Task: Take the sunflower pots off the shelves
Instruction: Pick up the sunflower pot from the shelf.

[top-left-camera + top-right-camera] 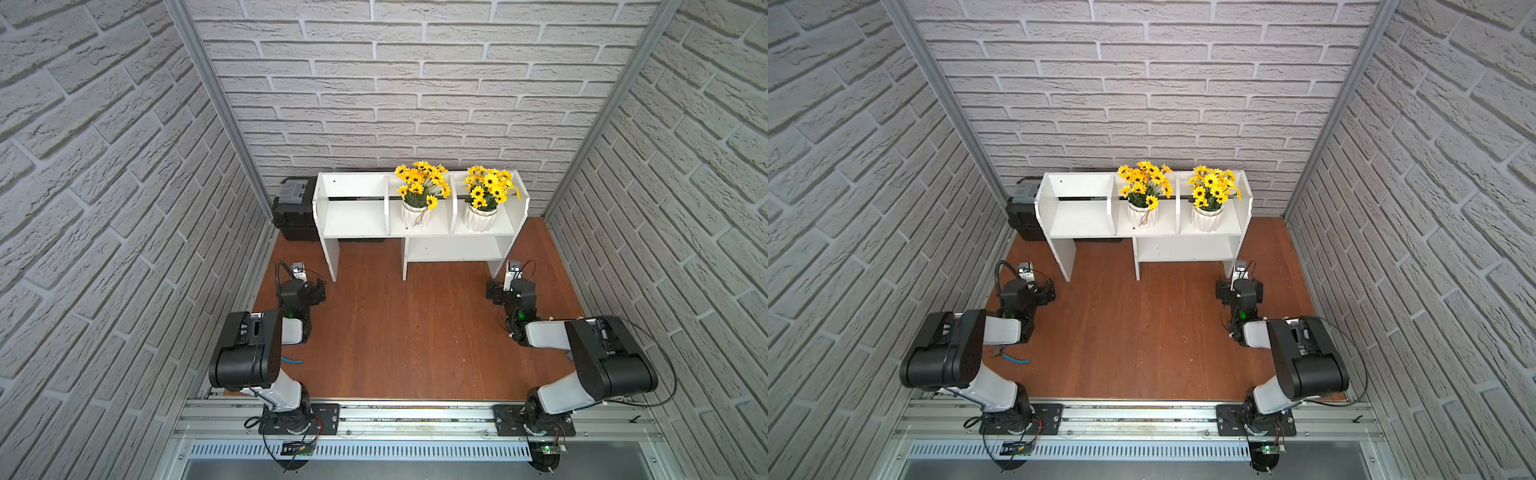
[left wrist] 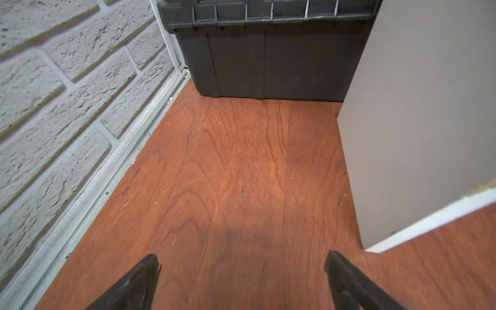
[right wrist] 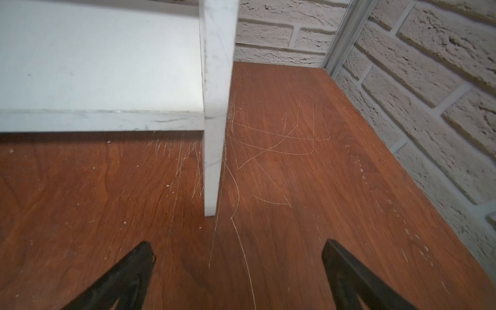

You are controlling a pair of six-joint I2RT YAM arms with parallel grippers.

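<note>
We find the white shelves standing on the reddish wooden surface against the back brick wall, and both sunflower pots are on their upper level. One sunflower pot stands upright in the middle compartment, with a bit of twine hanging on its ribbed white side. The other sunflower pot stands upright in the compartment at the shelves' right end. A thin divider separates them, and the yellow blooms rise above the shelves' top edge in both top views. Just beside the shelves' left end sits a black toolbox with a grey lid; we cannot tell whether it touches the side panel. The left fingers are spread wide with nothing between them, low over the surface in front of the shelves' left leg and pointing toward the toolbox, with the shelves' side panel close by. The right fingers are likewise spread wide and hold nothing. They sit close in front of the shelves' right leg, whose scuffed white edge and lower shelf board fill the right wrist view above a scratched patch of surface. Both pairs of fingers are well apart from the pots. In a top view, blue-handled pliers lie on the surface well in front of the shelves' left end, partly under the left arm.
</note>
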